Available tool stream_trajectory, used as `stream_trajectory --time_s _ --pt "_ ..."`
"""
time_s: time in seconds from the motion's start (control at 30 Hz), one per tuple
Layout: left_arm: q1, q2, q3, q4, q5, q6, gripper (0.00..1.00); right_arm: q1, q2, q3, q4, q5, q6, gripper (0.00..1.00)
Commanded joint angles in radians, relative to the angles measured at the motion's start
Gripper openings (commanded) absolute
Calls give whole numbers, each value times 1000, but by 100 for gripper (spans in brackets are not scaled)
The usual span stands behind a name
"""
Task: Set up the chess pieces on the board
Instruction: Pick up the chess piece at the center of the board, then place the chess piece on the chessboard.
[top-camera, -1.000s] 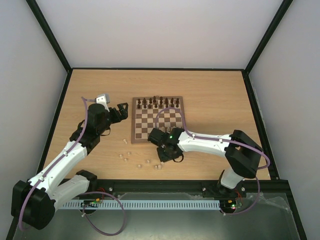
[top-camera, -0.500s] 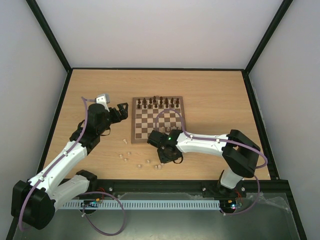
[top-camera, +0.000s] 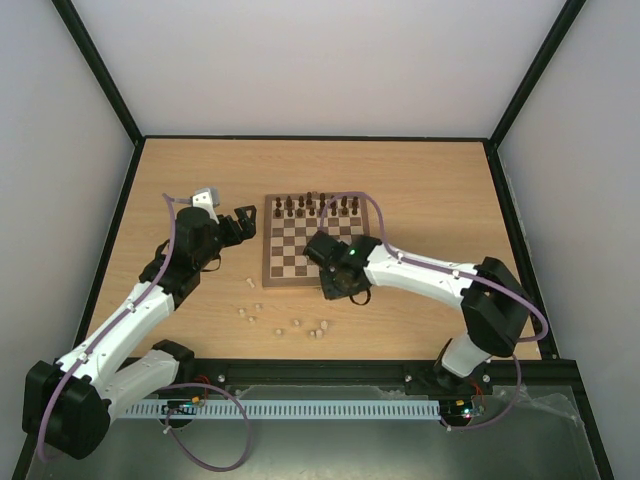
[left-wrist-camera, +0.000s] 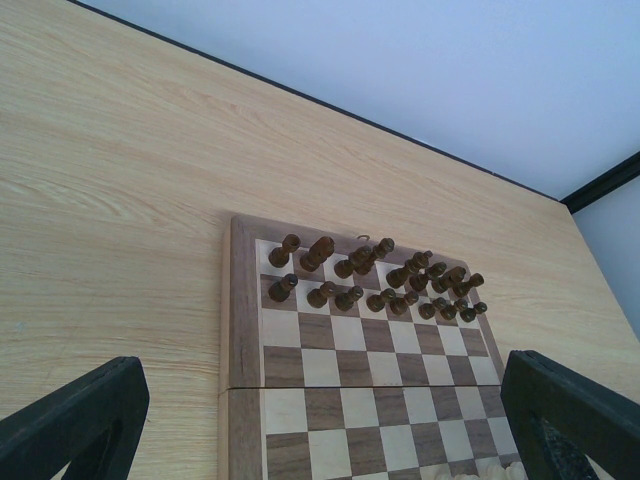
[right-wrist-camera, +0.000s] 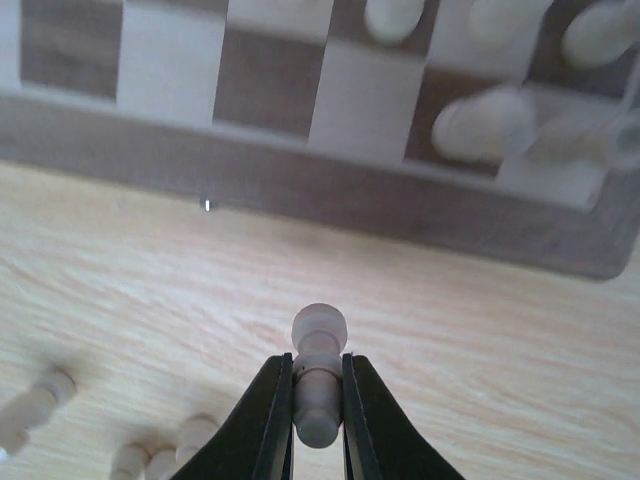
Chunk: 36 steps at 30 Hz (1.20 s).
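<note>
Gripping a pale pawn by its stem, the right pincer hangs over the surface just off the 6 o'clock edge of the board. The hold is thin and low on a rounded piece, so the pawn could twist or slip out. Setting it down could also topple the pale pieces standing on the near rows. More loose pale pieces lie at 7 o'clock of the board. The left pincer gapes wide and empty at 9 o'clock. No writing or brand is readable.
</note>
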Motion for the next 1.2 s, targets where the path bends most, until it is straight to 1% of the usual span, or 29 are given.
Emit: stream_trajectory --time_s 0.0,0.2,0.5,0.97,1.07,1.17 --pt "5 -5 8 -4 1 -1 100 -72 -13 70 -71 21 -82 10" --pt "5 -5 8 -4 -2 0 99 -133 55 138 -54 2 -156 10" --pt "5 -6 8 -3 -4 1 100 -164 155 209 -41 -11 -200 10" --pt "5 -5 8 -4 -4 1 99 -191 204 221 -32 -11 -217 11" --pt "5 -4 7 -4 -4 1 99 -194 211 219 -28 -13 -219 12" --pt "5 -5 7 -4 -6 1 100 -195 210 219 -26 -16 -220 16"
